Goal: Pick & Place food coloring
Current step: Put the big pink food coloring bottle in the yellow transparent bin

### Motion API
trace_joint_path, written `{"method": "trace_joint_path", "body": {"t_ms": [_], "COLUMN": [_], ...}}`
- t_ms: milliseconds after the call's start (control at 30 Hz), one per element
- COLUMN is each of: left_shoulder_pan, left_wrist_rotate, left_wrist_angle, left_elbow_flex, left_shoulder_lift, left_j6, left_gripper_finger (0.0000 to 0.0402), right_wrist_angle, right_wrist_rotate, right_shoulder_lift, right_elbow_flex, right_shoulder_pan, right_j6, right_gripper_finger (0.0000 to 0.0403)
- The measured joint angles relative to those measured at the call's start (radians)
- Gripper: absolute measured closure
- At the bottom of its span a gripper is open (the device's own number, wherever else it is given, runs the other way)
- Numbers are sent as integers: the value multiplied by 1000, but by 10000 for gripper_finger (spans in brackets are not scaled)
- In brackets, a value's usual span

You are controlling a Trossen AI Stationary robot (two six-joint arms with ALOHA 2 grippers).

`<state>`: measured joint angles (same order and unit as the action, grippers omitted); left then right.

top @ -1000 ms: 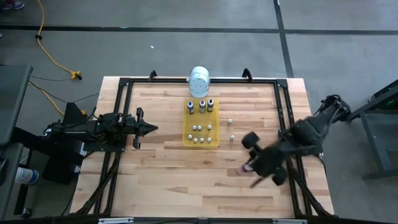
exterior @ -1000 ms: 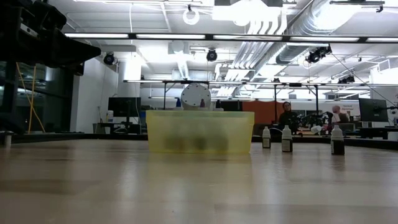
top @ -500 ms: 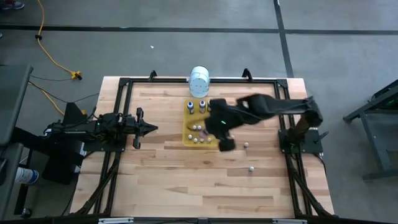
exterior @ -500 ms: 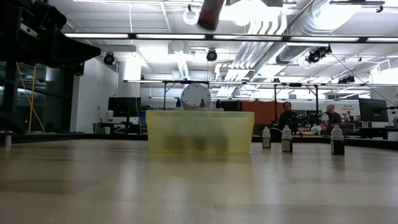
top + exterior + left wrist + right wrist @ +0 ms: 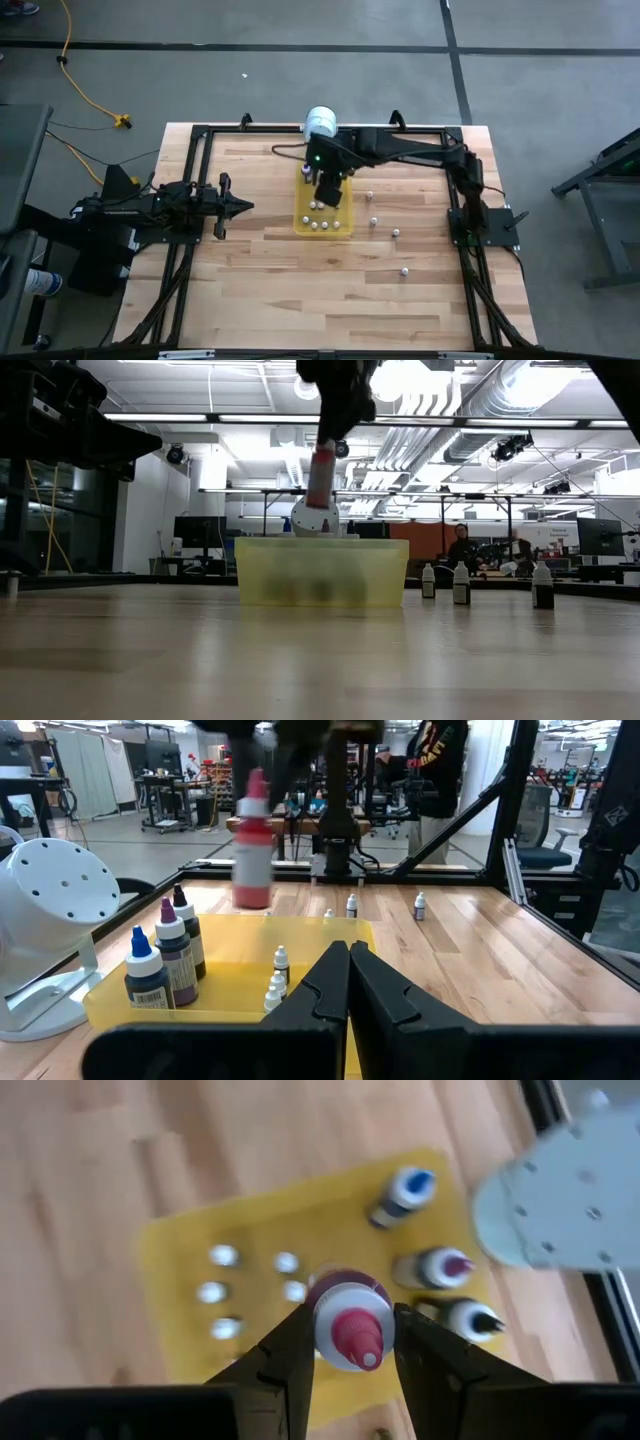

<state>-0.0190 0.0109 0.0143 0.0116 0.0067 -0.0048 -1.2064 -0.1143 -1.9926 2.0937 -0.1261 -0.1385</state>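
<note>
My right gripper [image 5: 328,185] hangs over the yellow tray [image 5: 300,222], shut on a red-capped food coloring bottle [image 5: 348,1325]. The low view shows this bottle [image 5: 322,475] above the tray's rim [image 5: 320,542]. In the tray's far end stand three taller bottles [image 5: 435,1267]. Several tiny white-capped ones [image 5: 222,1255] stand nearer the tray's middle. Loose small bottles [image 5: 396,232] stand on the wood to the tray's right. At the table's left side, my left gripper [image 5: 245,206] is shut and level, holding nothing. My right gripper pinches the bottle's upper body [image 5: 322,1308] between its two fingers [image 5: 285,1355], one on each side. The fingers come steeply from above, slanting down. The bottle hangs roughly upright, cap up, clear of the tray and of the bottles in it.
A white perforated cylindrical container [image 5: 320,122] stands at the far edge just behind the tray. Black frame rails [image 5: 195,200] run along the table's sides. Bare wood lies across the near half of the table [image 5: 320,300].
My right gripper has swung from the table's near right area toward the far edge and the left, ending above the tray. It rolled and sank on the way. The red-capped bottle travelled with it and now hangs lower, nearly upright.
</note>
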Motion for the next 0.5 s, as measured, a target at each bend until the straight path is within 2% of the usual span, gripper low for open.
{"method": "trace_joint_path", "body": {"t_ms": [167,367,500], "left_shoulder_pan": [0,0,0], "left_wrist_rotate": [0,0,0], "left_wrist_angle": [0,0,0], "left_elbow_flex": [0,0,0], "left_shoulder_lift": [0,0,0], "left_j6": [0,0,0], "left_gripper_finger": [401,401,401], "right_wrist_angle": [-41,-33,32], "right_wrist_rotate": [-13,-14,-12], "right_shoulder_lift": [-28,-31,-30], "right_elbow_flex": [-11,-113,-183], "right_shoulder_pan": [-61,-97,-104], "right_j6": [-27,-45,-45], "right_gripper_finger": [289,289,289]}}
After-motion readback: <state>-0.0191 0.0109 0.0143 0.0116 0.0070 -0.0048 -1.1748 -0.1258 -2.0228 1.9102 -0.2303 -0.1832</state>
